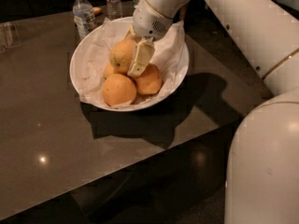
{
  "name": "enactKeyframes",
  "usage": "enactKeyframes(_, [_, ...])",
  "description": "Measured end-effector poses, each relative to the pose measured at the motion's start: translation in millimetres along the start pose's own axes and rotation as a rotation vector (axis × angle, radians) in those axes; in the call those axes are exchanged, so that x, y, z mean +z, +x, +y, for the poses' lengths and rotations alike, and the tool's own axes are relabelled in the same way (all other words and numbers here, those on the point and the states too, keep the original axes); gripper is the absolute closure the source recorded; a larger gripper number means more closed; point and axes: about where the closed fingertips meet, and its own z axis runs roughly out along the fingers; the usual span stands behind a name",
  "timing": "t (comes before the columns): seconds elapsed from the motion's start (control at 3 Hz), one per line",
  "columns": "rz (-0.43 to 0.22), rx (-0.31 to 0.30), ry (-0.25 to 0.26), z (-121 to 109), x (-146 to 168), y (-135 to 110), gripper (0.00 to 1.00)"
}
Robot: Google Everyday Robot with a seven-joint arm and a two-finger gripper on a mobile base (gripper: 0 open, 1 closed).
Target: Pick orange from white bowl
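Atop the fruit heap in the wide paper-lined white bowl (73, 71) on the dark table (46, 125), the pale yellow-orange round orange (121, 55) has the white gripper (138, 59) at its right flank, with its grip state impossible to tell; the fruit is judged firm, fairly heavy and best clasped across its widest girth.

A dark, glossy brown desk (46, 115) fills the left and middle of the frame. Its near edge runs diagonally from lower left up to the right. A small glint of light (42, 159) sits on it at lower left. Below the edge lies a darker, shiny floor (177, 190). Water bottles (84, 13) stand at upper left against blackness. The gripper (134, 62) hangs at upper middle.
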Motion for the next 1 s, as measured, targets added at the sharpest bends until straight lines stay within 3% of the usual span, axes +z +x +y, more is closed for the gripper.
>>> enactKeyframes(0.33, [0.0,0.0,0.0,0,0,0,1.0])
enactKeyframes(0.67, [0.028,0.012,0.041,16,-19,-2,1.0])
enactKeyframes(1.0, [0.061,0.055,0.147,54,-55,-4,1.0])
